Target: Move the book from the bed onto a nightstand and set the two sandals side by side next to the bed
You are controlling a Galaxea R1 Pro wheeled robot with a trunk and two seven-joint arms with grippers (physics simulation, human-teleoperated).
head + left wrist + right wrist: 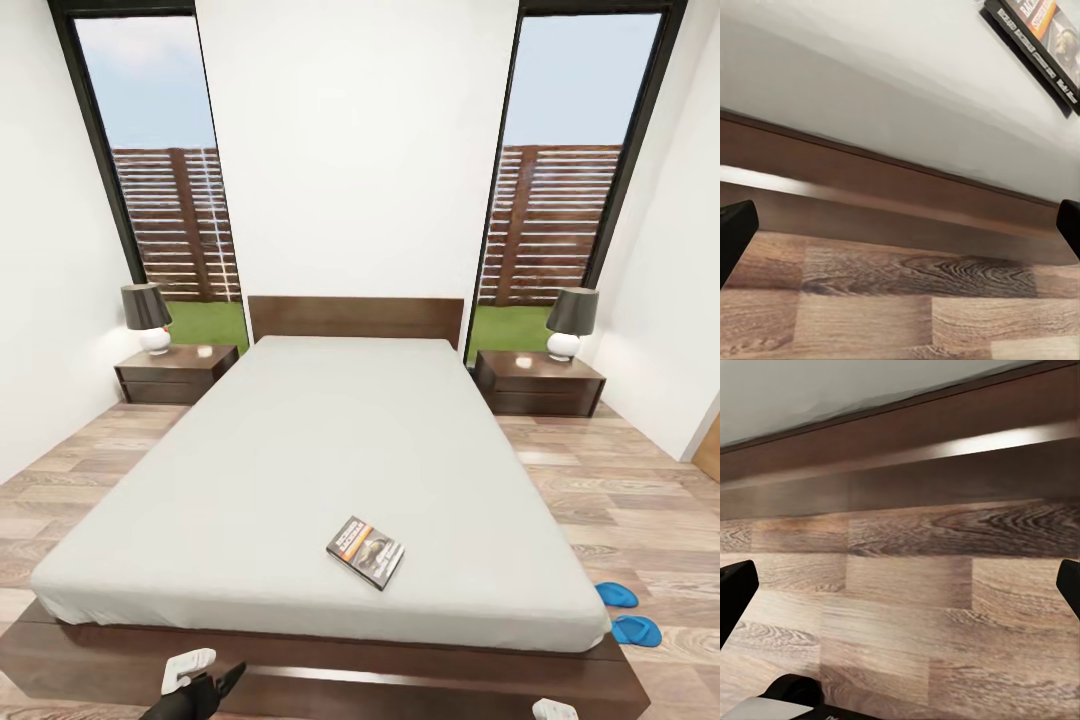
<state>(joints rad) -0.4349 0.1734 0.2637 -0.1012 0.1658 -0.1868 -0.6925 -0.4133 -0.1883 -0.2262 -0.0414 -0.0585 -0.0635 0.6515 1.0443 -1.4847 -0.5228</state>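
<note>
Pale grey mattress of the bed [300, 460] carries the book [365, 551] near its foot edge, two sandals [627, 613] lie on floor by its foot corner, and both empty grippers [900, 225] [900, 585] are held spread, low before the frame, presumably for reaching.

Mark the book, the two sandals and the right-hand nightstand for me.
book [365, 552]: head view, middle of its cover.
near sandal [636, 631]: head view, middle of its sole.
far sandal [616, 595]: head view, middle of its sole.
right nightstand [540, 372]: head view, bare glossy top.
</note>
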